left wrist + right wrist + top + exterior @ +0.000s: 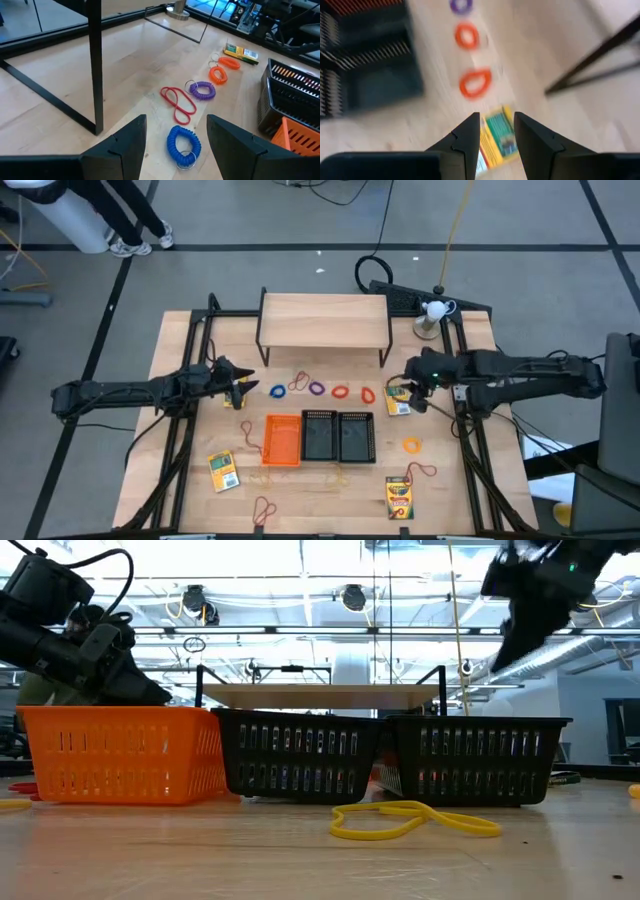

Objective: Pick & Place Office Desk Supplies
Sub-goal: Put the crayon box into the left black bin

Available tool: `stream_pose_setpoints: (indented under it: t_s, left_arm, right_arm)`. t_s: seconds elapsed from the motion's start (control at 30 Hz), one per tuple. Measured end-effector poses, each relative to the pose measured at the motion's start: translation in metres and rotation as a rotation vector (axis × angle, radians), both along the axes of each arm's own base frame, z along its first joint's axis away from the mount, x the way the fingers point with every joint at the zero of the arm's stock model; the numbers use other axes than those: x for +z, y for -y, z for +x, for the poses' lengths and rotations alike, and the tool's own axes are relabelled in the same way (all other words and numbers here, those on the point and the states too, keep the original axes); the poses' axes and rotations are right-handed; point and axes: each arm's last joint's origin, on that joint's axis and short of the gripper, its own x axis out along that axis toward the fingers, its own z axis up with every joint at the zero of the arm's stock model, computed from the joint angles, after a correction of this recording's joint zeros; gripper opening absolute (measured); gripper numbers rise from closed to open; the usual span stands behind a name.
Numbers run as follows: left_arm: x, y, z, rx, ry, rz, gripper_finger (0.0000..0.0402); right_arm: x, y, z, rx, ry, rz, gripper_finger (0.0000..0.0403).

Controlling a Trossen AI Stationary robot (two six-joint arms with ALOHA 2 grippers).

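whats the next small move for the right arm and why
Probably a short straight descent onto the crayon box. The right gripper hangs above it with open fingers, and the box shows in the gap between them, so it looks lined up. In the high view the box lies flat on the table, right of the black trays, with nothing on it. The left gripper waits to the left of the blue coil.
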Motion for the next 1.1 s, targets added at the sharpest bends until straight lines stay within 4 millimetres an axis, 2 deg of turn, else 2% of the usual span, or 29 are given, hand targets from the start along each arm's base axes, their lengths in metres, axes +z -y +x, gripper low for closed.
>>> stream_pose_setpoints:
  t_s: [0.1, 0.3, 0.43, 0.83, 1.1]
  left_arm:
    - [0.000, 0.000, 0.000, 0.001, 0.001, -0.002, 0.0207]
    - [0.000, 0.000, 0.000, 0.003, 0.004, -0.010, 0.0207]
    - [0.000, 0.000, 0.000, 0.006, 0.008, -0.025, 0.0207]
    - [0.000, 0.000, 0.000, 0.006, 0.005, -0.027, 0.0207]
    - [-0.001, 0.000, 0.000, 0.006, 0.001, -0.028, 0.0207]
  right_arm:
    - [-0.016, 0.003, 0.010, 0.004, -0.131, 0.017, 0.0109]
    - [-0.038, 0.013, 0.034, 0.052, -0.224, -0.014, 0.0109]
    - [-0.048, 0.019, 0.041, 0.063, -0.279, -0.019, 0.0109]
    - [-0.061, 0.032, 0.049, 0.089, -0.326, -0.037, 0.0109]
    - [-0.067, 0.039, 0.052, 0.116, -0.323, 0.019, 0.0109]
